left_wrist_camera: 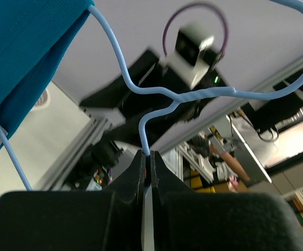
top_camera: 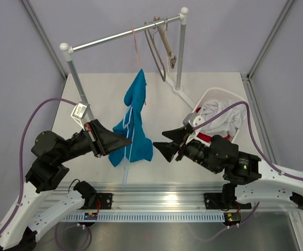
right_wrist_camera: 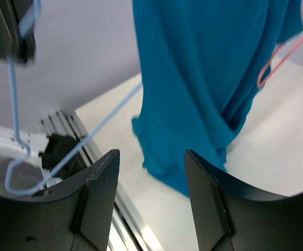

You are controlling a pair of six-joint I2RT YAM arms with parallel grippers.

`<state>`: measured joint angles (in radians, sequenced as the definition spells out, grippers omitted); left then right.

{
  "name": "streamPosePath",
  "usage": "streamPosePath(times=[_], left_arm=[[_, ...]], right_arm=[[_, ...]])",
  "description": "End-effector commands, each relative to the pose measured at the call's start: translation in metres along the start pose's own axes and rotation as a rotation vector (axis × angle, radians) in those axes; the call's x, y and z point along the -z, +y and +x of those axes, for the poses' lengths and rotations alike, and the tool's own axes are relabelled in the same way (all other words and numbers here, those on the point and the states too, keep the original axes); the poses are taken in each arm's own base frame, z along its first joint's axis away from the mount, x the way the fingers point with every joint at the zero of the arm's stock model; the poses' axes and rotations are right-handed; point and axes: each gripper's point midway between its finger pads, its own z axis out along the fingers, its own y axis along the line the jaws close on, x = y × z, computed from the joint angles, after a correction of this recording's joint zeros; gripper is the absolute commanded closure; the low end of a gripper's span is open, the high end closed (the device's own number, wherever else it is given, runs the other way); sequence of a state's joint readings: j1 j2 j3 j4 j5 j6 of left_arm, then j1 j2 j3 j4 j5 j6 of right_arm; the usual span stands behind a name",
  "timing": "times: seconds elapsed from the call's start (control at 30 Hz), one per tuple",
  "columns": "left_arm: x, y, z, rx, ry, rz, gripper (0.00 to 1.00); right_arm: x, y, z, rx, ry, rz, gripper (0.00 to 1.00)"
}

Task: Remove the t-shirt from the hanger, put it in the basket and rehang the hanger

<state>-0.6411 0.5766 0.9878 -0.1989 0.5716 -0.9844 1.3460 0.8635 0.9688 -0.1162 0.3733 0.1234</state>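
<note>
A teal t-shirt [top_camera: 135, 117] hangs in a bunched column over the middle of the table, still threaded on a light blue wire hanger [top_camera: 125, 170]. Its upper end reaches a thin pink hanger [top_camera: 136, 47] on the rail. My left gripper [top_camera: 130, 140] is shut on the blue hanger's wire at the shirt's lower left. In the left wrist view the gripper [left_wrist_camera: 147, 162] pinches the hanger [left_wrist_camera: 141, 123] just below its twisted neck, with the shirt [left_wrist_camera: 25, 57] at the upper left. My right gripper [top_camera: 160, 140] is open and empty, right of the shirt's hem. In the right wrist view the gripper [right_wrist_camera: 151, 152] faces the shirt [right_wrist_camera: 203, 78].
A clothes rail [top_camera: 120, 36] on two white posts spans the back, with several spare hangers [top_camera: 159, 47] at its right end. A white laundry basket [top_camera: 235, 98] holding white clothes stands at the right. The pink hanger [right_wrist_camera: 282, 57] also shows beside the shirt in the right wrist view.
</note>
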Motion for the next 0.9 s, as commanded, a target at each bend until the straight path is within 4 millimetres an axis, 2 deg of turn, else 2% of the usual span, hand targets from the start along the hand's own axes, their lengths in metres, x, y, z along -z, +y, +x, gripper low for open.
streamPosePath(times=[0.0,0.03,0.07,0.1,0.13,0.2,0.3,0.43,0.53,0.6,0.73,0.87], left_arm=[[0.014,-0.025,0.023,-0.057,0.134,0.128,1.00],[0.016,-0.028,0.025,-0.060,0.145,0.136,1.00],[0.018,-0.030,0.028,-0.058,0.158,0.143,1.00],[0.021,-0.035,0.030,-0.060,0.172,0.159,1.00],[0.024,-0.038,0.031,-0.063,0.179,0.169,1.00],[0.029,-0.045,0.034,-0.067,0.193,0.192,1.00],[0.034,-0.053,0.036,-0.071,0.207,0.215,1.00],[0.037,-0.058,0.037,-0.071,0.219,0.231,1.00],[0.039,-0.061,0.038,-0.071,0.225,0.239,1.00],[0.039,-0.061,0.039,-0.064,0.229,0.239,1.00],[0.041,-0.062,0.039,-0.055,0.229,0.241,1.00],[0.044,-0.067,0.037,-0.064,0.210,0.244,1.00]], right_arm=[[-0.011,-0.004,-0.017,0.091,0.024,0.002,0.37],[-0.012,0.001,-0.035,0.106,0.004,-0.027,0.33],[-0.020,-0.006,-0.032,0.170,0.034,-0.029,0.25],[-0.023,-0.009,-0.026,0.198,0.082,-0.040,0.22],[-0.025,-0.007,-0.036,0.203,0.079,-0.067,0.20],[-0.035,-0.015,-0.026,0.238,0.132,-0.083,0.16],[-0.039,-0.018,-0.018,0.253,0.153,-0.108,0.17],[-0.033,-0.003,-0.010,0.254,0.187,-0.217,0.19],[-0.040,0.001,0.008,0.242,0.244,-0.249,0.19],[-0.048,0.004,0.010,0.230,0.220,-0.261,0.19],[-0.066,0.007,0.007,0.171,0.149,-0.260,0.23],[-0.076,0.001,0.000,0.135,0.071,-0.208,0.45]])
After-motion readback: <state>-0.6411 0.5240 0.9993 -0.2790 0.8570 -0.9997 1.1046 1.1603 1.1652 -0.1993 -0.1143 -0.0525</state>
